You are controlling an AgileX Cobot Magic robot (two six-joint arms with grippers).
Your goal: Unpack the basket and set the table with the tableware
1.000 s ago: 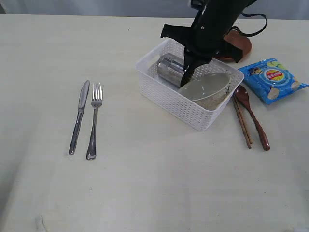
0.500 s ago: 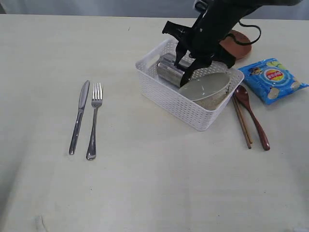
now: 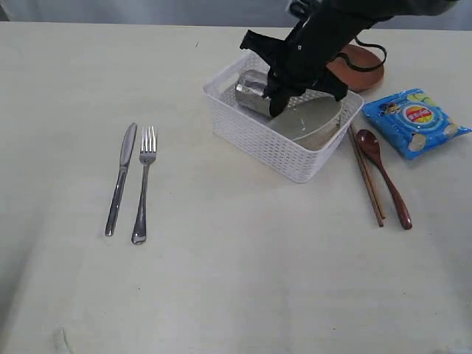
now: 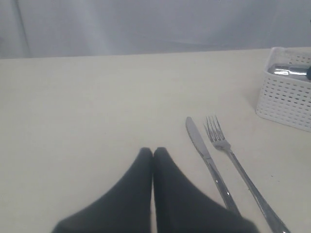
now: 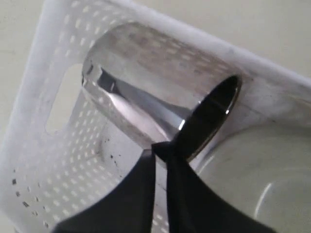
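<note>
The white basket (image 3: 254, 140) stands on the table (image 3: 243, 280) right of centre. In it a steel mug (image 3: 249, 93) lies on its side beside a pale bowl (image 3: 316, 118). My right gripper (image 3: 276, 105) reaches down into the basket. In the right wrist view the right gripper (image 5: 162, 150) is shut on the rim of the mug (image 5: 146, 73), one finger inside and one outside, with the bowl (image 5: 262, 184) alongside. A knife (image 3: 122, 177) and fork (image 3: 144, 184) lie side by side at the left. My left gripper (image 4: 153, 151) is shut and empty, above the table near the knife (image 4: 209, 162).
A wooden spoon (image 3: 387, 177) and chopsticks (image 3: 366, 181) lie right of the basket. A blue snack bag (image 3: 417, 118) sits further right. A brown plate (image 3: 361, 66) lies behind the basket, partly hidden by the right arm.
The right gripper opened, then closed on the mug's rim. The basket shifted slightly to the left and back, and the bowl moved with it.
</note>
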